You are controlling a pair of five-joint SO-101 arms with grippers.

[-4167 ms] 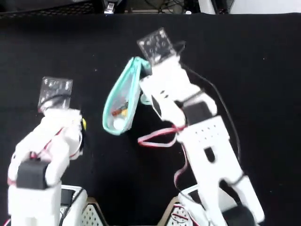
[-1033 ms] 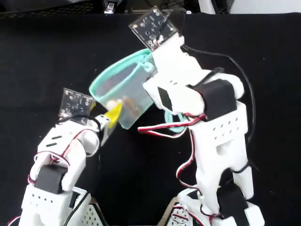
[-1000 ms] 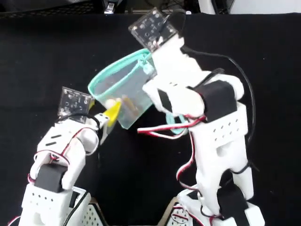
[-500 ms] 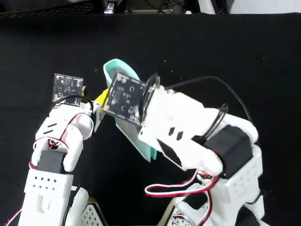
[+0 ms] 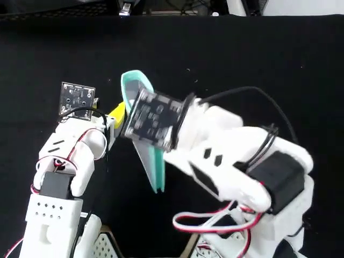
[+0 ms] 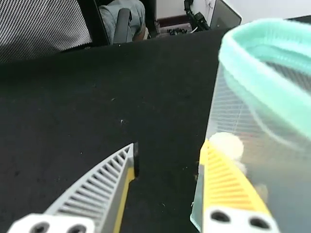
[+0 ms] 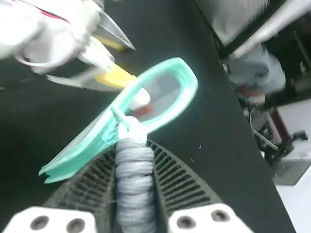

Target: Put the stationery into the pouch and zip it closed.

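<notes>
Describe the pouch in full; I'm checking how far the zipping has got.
The pouch is clear ribbed plastic with a teal zip rim, held up on edge. Its mouth gapes at one end; a white round item and a red item show inside. The right gripper is shut on the rim, seemingly at the zip pull. The left gripper is open, its yellow finger against the wall.

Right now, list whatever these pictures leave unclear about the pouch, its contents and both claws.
1. High view: the right arm covers the pouch's middle, hiding the right claw's hold on it.
2. Right wrist view: the white and red pieces inside are too small to name.
3. Left wrist view: the frame's edge cuts off the pouch; whether the left claw touches its wall is unclear.
</notes>
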